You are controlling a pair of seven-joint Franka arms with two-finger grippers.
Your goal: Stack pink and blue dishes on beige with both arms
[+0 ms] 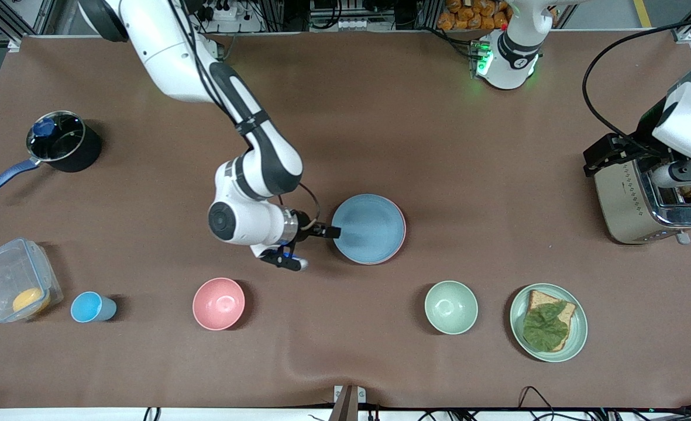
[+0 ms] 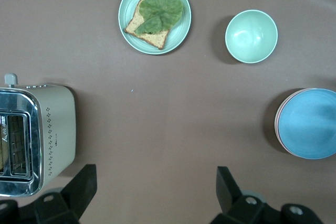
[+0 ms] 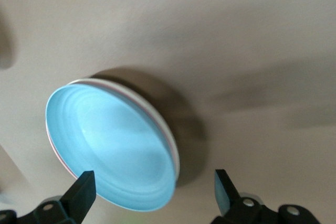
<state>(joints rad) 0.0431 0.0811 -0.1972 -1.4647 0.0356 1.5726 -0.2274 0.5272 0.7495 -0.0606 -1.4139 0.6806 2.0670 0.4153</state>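
Observation:
The blue plate (image 1: 368, 228) lies on top of a stack at the table's middle. A thin pink rim (image 1: 401, 245) shows just under it. In the right wrist view a pale rim (image 3: 170, 148) shows below the blue plate (image 3: 110, 145) and its pink edge; I cannot tell if it is the beige plate. My right gripper (image 1: 325, 233) is open and above the stack's edge toward the right arm's end. My left gripper (image 1: 687, 175) hangs open (image 2: 156, 182) over the table by the toaster, holding nothing.
A toaster (image 1: 643, 202) stands at the left arm's end. Nearer the camera stand a green plate with bread and lettuce (image 1: 549, 321), a green bowl (image 1: 451, 307), a pink bowl (image 1: 219, 303), a blue cup (image 1: 90, 307) and a clear box (image 1: 14, 280). A black pot (image 1: 64, 140) sits farther back.

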